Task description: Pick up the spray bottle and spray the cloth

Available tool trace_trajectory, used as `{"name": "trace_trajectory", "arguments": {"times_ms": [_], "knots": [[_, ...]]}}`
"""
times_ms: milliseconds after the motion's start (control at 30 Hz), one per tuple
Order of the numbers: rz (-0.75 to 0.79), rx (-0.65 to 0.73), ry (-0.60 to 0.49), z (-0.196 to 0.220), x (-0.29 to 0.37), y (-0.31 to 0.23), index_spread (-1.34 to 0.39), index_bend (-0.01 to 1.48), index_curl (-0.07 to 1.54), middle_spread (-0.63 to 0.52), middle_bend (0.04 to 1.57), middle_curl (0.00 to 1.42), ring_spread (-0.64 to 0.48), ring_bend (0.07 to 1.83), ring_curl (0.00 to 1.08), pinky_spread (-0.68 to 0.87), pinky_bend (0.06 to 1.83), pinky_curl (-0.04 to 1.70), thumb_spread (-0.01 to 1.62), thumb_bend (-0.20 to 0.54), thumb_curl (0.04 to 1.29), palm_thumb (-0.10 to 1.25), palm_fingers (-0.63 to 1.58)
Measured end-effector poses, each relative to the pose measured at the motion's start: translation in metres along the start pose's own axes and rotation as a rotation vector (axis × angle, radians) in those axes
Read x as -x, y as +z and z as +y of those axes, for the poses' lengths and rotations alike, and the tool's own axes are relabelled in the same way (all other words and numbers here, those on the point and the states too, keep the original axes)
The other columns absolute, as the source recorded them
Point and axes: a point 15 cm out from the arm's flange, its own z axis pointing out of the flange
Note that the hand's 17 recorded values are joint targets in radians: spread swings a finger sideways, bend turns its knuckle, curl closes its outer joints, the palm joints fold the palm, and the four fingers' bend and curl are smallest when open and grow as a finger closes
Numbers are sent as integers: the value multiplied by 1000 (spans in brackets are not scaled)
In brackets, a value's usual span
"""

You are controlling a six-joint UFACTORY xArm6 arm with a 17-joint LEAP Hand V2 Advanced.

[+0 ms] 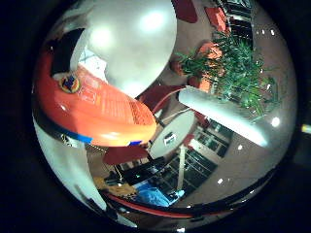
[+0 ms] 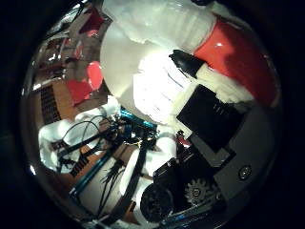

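The spray bottle's orange labelled body (image 1: 97, 111) fills much of the little finger side view, close against my palm. Its white head and red collar (image 2: 228, 47) show in the thumb side view. My right hand (image 2: 209, 119) has black and white finger parts curled against the bottle's head, with geared parts beside them. A straight white shape lies far off past the bottle. A crumpled blue thing (image 1: 153, 196), possibly the cloth, lies far off beyond the bottle. I cannot tell whether the white crumpled mass (image 2: 55, 138) is cloth.
A large white rounded surface (image 1: 136, 43) sits behind the bottle. Farther away are a green plant (image 1: 238, 73), red chairs (image 1: 160, 94) and a small round table (image 1: 172, 133). Teal frame bars (image 2: 102, 164) cross the thumb side view.
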Motion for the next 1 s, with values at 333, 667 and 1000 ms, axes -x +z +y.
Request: {"name": "trace_trajectory", "arguments": {"times_ms": [333,667,1000], "knots": [[89,104,-30,4,2,17,-206,1184,744,-101,1405,675,-216,1368,781,-176,1040,1383,805,-17,844,1001,1130],[97,241,-84,2,26,76,-208,1179,749,-101,1405,677,-220,1361,791,-181,1038,1389,804,-17,850,1000,1128],[103,213,-115,0,32,69,-212,1170,757,-101,1406,677,-221,1357,799,-185,1038,1390,804,-17,852,999,1127]]}}
